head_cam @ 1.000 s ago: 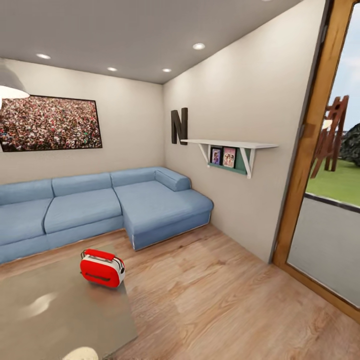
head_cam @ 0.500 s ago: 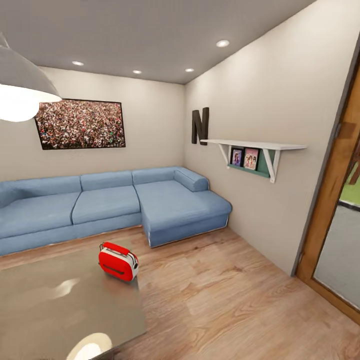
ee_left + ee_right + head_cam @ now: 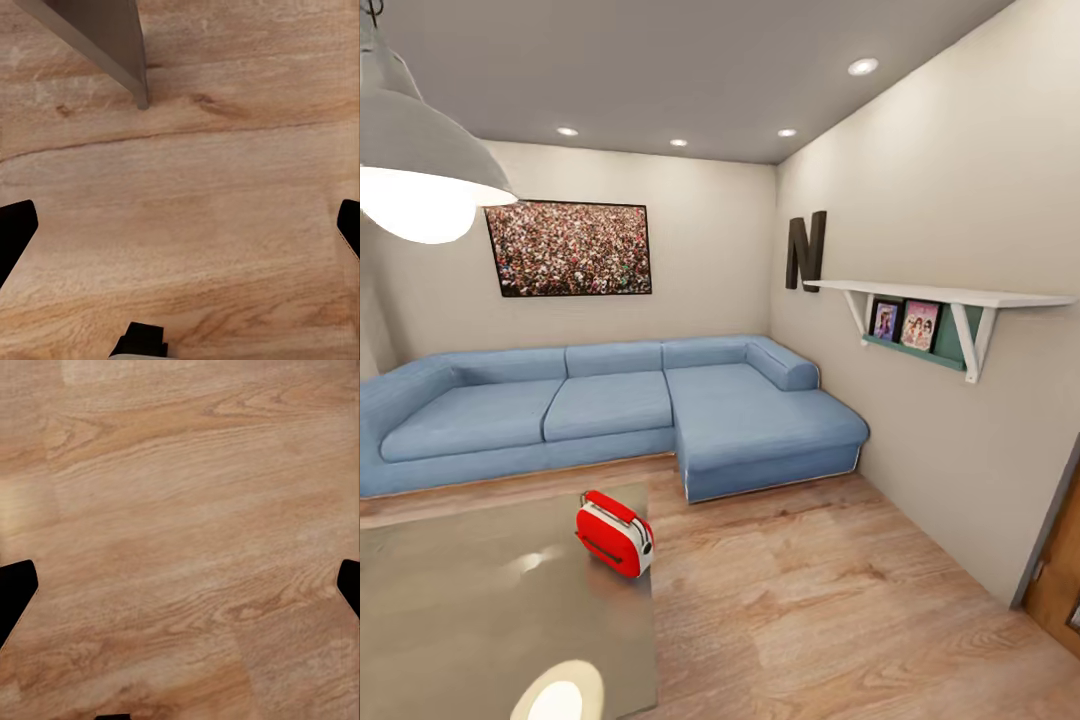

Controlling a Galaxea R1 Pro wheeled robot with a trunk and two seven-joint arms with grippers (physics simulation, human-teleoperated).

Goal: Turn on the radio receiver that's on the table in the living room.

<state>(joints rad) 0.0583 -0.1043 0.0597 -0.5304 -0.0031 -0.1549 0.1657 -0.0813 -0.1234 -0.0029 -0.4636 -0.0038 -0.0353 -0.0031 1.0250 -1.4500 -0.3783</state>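
The red radio receiver [image 3: 614, 534] sits by the table [image 3: 460, 610] edge, so the empty, wide-open grippers could knock it off.

One radio receiver [image 3: 614, 534], one low table, one blue sectional sofa [image 3: 620, 415], one pendant lamp [image 3: 420, 165], one crowd picture [image 3: 569, 248], four ceiling downlights, two framed photos [image 3: 903, 323].

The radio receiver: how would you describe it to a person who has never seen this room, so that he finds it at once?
Start from the long blue sofa along the back wall. In front of it stands a low table with a glossy grey-brown top, and the radio receiver sits near that table's far right corner. It is a small red box with white sides, the only bright red thing here.
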